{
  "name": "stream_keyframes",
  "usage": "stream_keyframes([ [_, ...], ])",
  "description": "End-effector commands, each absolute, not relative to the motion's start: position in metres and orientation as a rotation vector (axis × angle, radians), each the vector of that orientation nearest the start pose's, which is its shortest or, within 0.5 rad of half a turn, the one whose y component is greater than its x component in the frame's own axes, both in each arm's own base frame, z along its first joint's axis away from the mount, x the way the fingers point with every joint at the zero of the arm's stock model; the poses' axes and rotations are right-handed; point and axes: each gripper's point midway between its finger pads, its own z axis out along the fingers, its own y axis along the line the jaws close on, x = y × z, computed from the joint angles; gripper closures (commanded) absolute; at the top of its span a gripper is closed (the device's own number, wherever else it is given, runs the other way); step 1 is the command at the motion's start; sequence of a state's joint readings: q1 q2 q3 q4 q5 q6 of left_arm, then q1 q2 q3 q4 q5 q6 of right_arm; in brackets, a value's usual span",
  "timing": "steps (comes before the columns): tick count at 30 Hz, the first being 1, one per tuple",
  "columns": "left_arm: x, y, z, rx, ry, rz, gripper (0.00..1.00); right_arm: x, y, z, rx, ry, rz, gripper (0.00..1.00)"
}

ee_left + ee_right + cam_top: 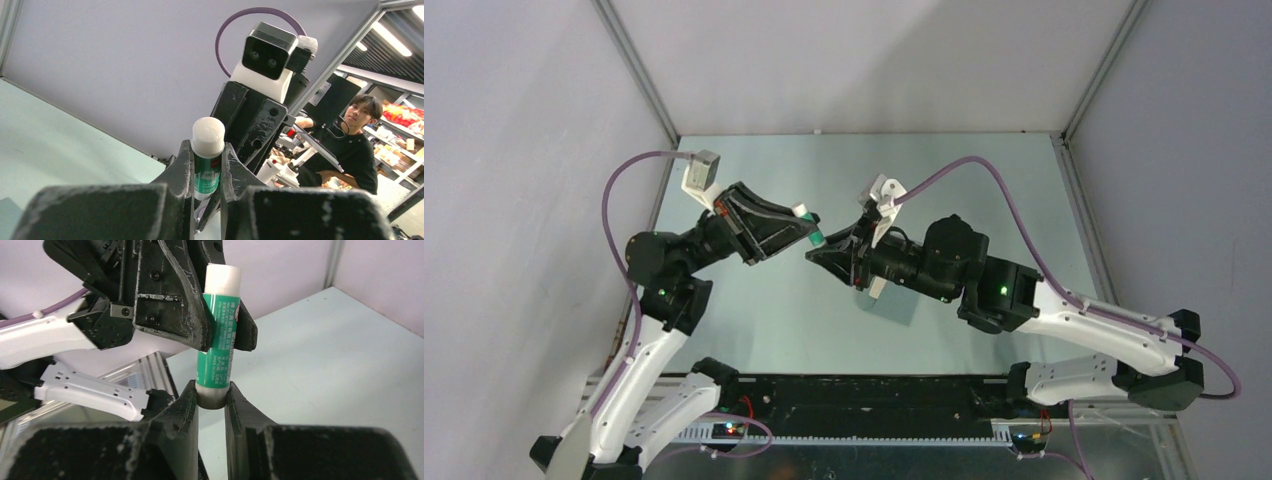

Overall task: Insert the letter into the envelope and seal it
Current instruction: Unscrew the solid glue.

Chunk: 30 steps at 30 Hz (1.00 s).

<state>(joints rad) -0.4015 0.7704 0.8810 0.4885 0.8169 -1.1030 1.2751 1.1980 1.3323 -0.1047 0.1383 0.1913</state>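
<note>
A glue stick [217, 340] with a green body and a white cap is held in the air between both arms. My left gripper [207, 172] is shut on the green body just under the cap. My right gripper [212, 395] has its fingers against both sides of the stick's grey bottom end. In the top view the two grippers meet tip to tip above the middle of the table, left gripper [808, 226], right gripper [815, 251], glue stick [814, 238]. The letter and the envelope show partly under the right arm in the top view.
The pale green table [984, 180] is walled by grey panels at the back and both sides. A black rail [864, 400] runs along the near edge between the arm bases. A person [350, 145] sits beyond the enclosure.
</note>
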Motion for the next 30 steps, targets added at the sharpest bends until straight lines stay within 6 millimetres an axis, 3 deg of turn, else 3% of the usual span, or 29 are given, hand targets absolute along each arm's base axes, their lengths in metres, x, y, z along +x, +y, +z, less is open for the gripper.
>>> stream_keyframes([
  [1,0.123,-0.223,0.479,0.529,1.227,-1.689,1.0,0.109,0.384,0.451,-0.813,1.332,1.279,1.0],
  [9,0.119,-0.222,0.48,0.546,1.217,-1.69,1.0,0.106,0.39,0.444,-0.862,1.36,1.443,1.0],
  [14,0.118,-0.222,0.481,0.549,1.211,-1.696,1.0,0.115,0.386,0.445,-0.83,1.332,1.572,1.0],
  [15,0.117,-0.222,0.481,0.552,1.205,-1.697,1.0,0.111,0.387,0.438,-0.844,1.353,1.625,1.0],
  [24,0.114,-0.222,0.482,0.565,1.197,-1.705,1.0,0.11,0.381,0.434,-0.898,1.263,1.893,1.0],
  [25,0.114,-0.222,0.482,0.566,1.196,-1.706,1.0,0.111,0.378,0.44,-0.9,1.211,1.91,1.0],
  [30,0.112,-0.221,0.483,0.572,1.191,-1.707,1.0,0.113,0.378,0.432,-0.91,1.213,2.089,1.0],
])
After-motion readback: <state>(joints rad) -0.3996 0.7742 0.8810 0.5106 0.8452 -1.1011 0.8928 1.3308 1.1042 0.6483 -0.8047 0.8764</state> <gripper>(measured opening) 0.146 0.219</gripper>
